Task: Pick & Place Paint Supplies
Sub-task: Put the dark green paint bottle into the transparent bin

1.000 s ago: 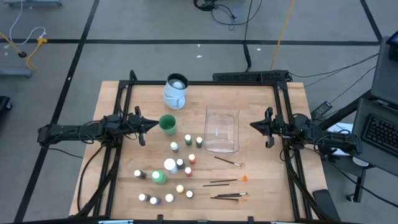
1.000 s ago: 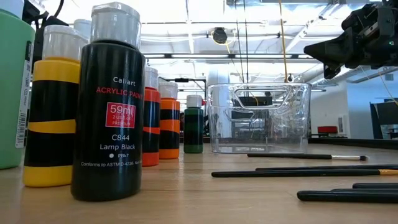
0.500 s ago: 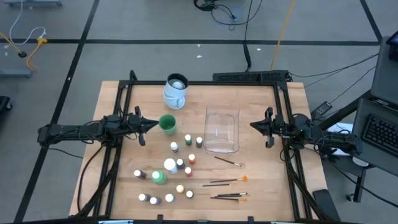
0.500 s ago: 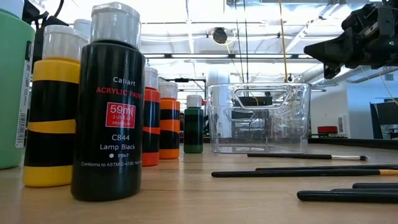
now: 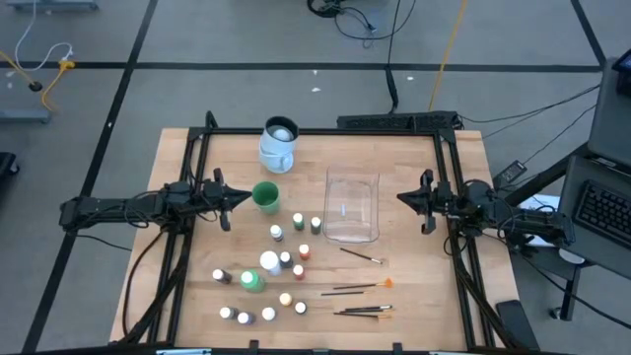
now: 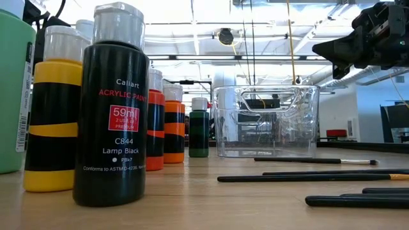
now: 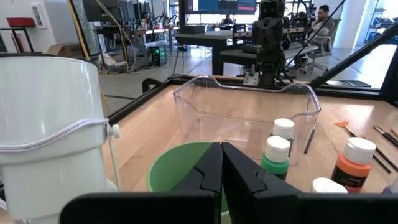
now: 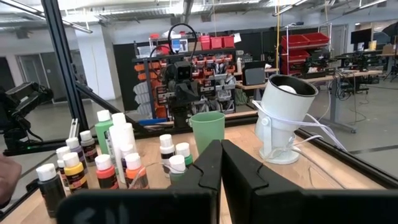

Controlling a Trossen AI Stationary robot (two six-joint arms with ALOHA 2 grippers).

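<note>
On tabletop (image 5: 414,296), between closed, empty left gripper (image 5: 233,200) and right gripper (image 5: 404,197): paint bottles (image 5: 276,266), brushes (image 5: 360,288) lying crosswise nearer right.

Both arms stretched level, reaching inward from opposite sides, mirror poses.

Left arm: extends from the left edge toward centre. Left end effector (image 5: 230,199) points right, raised above the bench, fingers (image 7: 208,171) pressed together, nothing between them.

Right arm: extends from the right edge toward centre. Right end effector (image 5: 403,197) points left, also raised above the bench; in the low view it hangs high at the upper right (image 6: 326,50). Fingers (image 8: 233,167) closed flat against each other, empty.

The two end effectors face each other, well apart.
</note>
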